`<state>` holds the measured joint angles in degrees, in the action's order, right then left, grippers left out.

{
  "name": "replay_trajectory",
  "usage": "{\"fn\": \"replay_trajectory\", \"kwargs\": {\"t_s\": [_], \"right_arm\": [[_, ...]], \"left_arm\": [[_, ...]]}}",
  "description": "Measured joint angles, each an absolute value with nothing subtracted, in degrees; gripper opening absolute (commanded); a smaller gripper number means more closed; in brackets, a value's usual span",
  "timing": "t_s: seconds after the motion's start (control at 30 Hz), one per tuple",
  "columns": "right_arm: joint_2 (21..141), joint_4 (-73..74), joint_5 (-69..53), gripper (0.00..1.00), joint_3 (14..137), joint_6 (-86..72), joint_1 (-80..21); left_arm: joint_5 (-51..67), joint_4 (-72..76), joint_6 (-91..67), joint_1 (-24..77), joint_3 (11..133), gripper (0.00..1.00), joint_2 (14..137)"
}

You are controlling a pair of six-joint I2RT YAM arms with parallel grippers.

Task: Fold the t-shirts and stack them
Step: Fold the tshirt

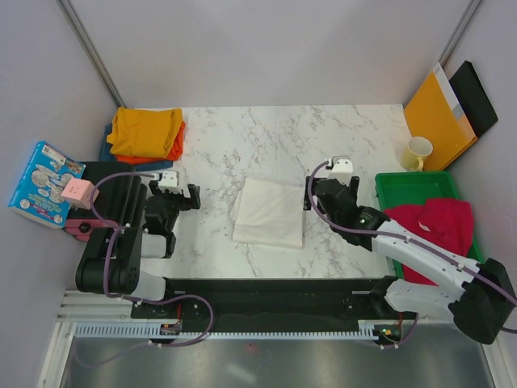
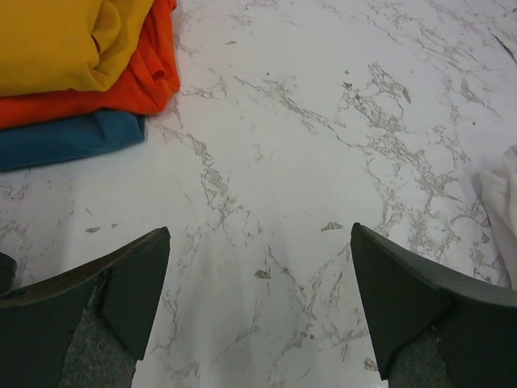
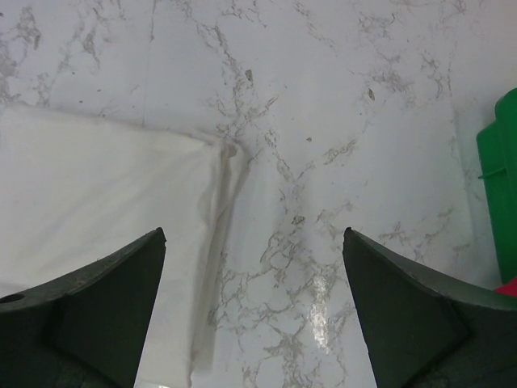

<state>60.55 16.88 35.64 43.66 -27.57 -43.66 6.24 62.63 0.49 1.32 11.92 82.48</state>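
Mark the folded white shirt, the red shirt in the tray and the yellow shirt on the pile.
white shirt (image 1: 270, 212), overhead view, middle of the folded cloth.
red shirt (image 1: 440, 220), overhead view, middle of the crumpled cloth.
yellow shirt (image 1: 145, 131), overhead view, middle of its top face.

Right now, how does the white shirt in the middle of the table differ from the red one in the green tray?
The white t-shirt is folded into a flat, neat rectangle; the crimson t-shirt lies loose and rumpled. The white one rests on the marble table; the crimson one sits in the green tray. Both are plain, single-coloured cloth.
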Motion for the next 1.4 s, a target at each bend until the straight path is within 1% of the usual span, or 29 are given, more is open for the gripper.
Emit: {"fn": "replay_trajectory", "kwargs": {"t_s": [0.13,0.3,0.57,0.77,0.8,0.87,0.93,1.0,1.03,1.1,1.17,1.3,1.37,1.4], "right_arm": [[67.94,15.2,38.72,0.98,44.99,-26.52,-43.66],[74.08,16.03,40.75,0.97,50.78,-27.86,-43.88],[78.96,24.86,47.64,0.98,63.33,-35.22,-48.75],[82.63,30.85,51.05,0.97,65.56,-40.58,-52.45],[83.5,31.81,51.4,0.97,65.78,-41.32,-53.01],[85.21,32.82,51.68,0.97,65.93,-42.54,-53.95],[86.65,33.36,51.79,0.97,65.93,-43.18,-54.54],[88.36,33.1,51.48,0.94,66.0,-43.22,-54.94],[89.49,33.06,51.18,0.73,66.17,-43.22,-54.96],[92.27,33.08,50.68,0.43,67.11,-43.0,-54.96],[95.83,31.94,49.39,0.01,68.29,-43.62,-54.92],[100.55,29.71,46.94,0.0,68.73,-44.18,-54.92],[102.19,28.84,45.23,0.0,69.04,-44.31,-54.92],[103.02,28.34,44.42,0.0,69.47,-44.36,-54.92]], "left_arm": [[6.11,62.57,0.49,1.32,11.94,1.0,82.48],[6.11,62.52,0.49,1.32,11.97,1.0,82.48],[6.09,62.41,0.49,1.32,11.97,1.0,82.48],[6.9,61.93,0.84,1.43,12.01,1.0,82.35],[7.79,60.2,1.1,1.48,12.45,0.99,81.84],[10.11,52.01,2.22,1.72,15.97,1.0,80.38],[11.88,33.28,2.79,2.2,28.88,1.0,81.97],[14.2,18.87,2.74,2.33,44.51,1.0,86.67],[15.73,13.58,2.63,2.31,50.33,1.0,87.92],[17.96,6.09,2.35,2.22,56.34,1.0,88.09],[20.67,-0.49,1.41,2.28,58.13,1.0,86.87],[25.63,-10.61,-1.04,2.92,56.62,1.0,86.35],[27.03,-14.13,-2.15,3.6,55.83,0.85,86.41],[27.68,-15.62,-2.7,4.12,55.79,0.75,86.54]]}}
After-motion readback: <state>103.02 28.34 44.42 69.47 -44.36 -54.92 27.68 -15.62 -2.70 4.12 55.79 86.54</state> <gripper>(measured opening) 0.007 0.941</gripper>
